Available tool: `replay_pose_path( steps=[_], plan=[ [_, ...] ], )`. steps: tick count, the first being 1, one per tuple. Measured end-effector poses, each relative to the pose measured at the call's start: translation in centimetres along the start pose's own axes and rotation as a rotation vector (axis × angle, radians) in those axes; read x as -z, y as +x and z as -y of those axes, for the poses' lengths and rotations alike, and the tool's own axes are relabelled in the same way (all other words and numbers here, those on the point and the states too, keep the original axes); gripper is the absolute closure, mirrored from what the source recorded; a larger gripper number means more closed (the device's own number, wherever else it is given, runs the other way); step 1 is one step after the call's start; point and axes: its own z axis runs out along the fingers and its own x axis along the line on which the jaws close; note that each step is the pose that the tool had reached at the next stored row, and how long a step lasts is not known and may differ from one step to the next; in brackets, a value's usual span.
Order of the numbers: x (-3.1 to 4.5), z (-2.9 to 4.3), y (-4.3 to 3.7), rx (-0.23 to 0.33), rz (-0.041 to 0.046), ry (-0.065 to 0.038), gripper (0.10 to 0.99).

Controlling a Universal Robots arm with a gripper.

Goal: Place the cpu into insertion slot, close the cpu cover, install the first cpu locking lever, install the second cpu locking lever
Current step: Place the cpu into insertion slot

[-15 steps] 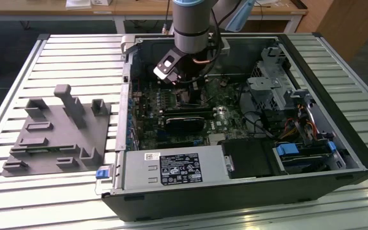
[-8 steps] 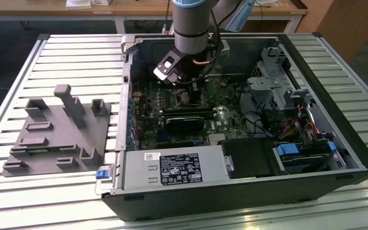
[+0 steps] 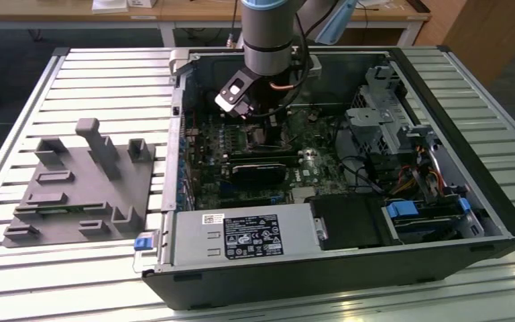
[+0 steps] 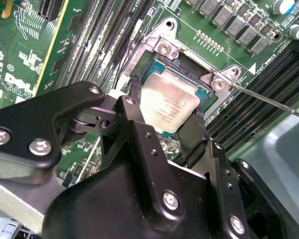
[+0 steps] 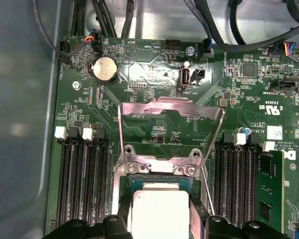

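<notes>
The claw is clenched on the chip, with one black finger on each of two sides. The chip lies flat right at the slot. It may be all the way in, but the fingers hide its edges. The cover is not closed: it stands open, tipped up on the side of the slot away from the claw. A thin wire lever sticks out loose beside the slot, not hooked down. So the first job looks nearly done. Closing the cover and locking both levers are left.
</notes>
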Motion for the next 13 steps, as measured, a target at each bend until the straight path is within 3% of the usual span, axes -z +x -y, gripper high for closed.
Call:
replay_pose_path(
  steps=[13],
  plan=[
    [-0.23,-0.02,-0.01,-0.014,0.0017,0.001,0.545]
  ],
)
